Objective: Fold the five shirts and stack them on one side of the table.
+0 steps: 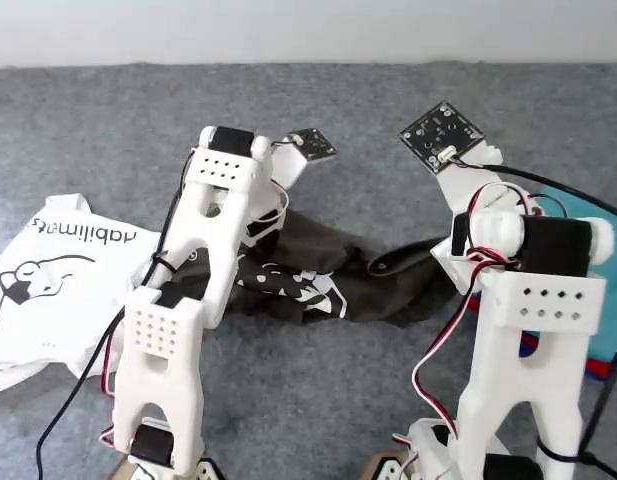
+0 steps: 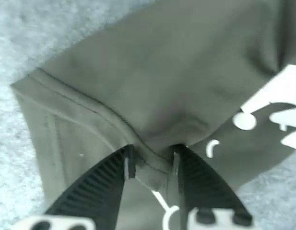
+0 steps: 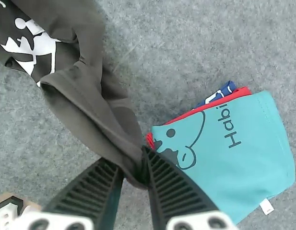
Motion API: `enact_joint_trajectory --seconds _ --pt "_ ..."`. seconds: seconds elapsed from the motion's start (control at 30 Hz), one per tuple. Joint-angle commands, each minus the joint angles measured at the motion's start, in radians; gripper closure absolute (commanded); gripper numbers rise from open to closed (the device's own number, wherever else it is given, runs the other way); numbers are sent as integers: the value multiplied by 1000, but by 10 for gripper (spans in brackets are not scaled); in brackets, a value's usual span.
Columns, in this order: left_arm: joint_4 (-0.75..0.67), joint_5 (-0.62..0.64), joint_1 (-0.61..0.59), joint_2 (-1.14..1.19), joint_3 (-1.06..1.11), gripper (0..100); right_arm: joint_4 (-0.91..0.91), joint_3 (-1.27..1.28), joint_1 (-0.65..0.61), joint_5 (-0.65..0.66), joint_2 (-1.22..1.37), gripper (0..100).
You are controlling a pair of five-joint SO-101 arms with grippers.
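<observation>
The left gripper (image 2: 152, 162) is part open around a seam fold of the dark olive shirt (image 2: 176, 76), and the cloth lies between its two black fingers (image 2: 114, 172). The right gripper (image 3: 132, 172) is clamped on this shirt, on a bunched edge of it. The shirt lies stretched between the two grippers on the grey table cover (image 1: 328, 400), with its white print (image 2: 282, 110) close to the left gripper. Just beside the right gripper, folded shirts lie one on another: a teal shirt (image 3: 234, 153) on top, with a red shirt (image 3: 210, 103) and a blue shirt (image 3: 223, 91) under it. A white printed shirt (image 1: 58, 290) lies unfolded beyond the left gripper, on the side away from the right gripper.
</observation>
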Motion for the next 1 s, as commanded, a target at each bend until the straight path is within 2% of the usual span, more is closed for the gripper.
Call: enact_joint_trajectory --seconds 0.0,0.43,0.57,0.63,0.77,0.97 --pt "21 -37 12 -64 45 859 28 -2 -5 3 -22 990" --pt "-29 -31 -11 -18 62 865 27 -2 -5 3 -5 990" --pt "-26 9 -9 20 58 944 27 -2 -5 3 -5 990" --pt "-6 9 -11 20 36 987 27 -2 -5 3 -10 990" --pt "21 60 -18 12 -61 986 27 -2 -5 3 -13 990" --pt "21 138 -29 -135 -160 986 31 -6 -5 3 -15 990"
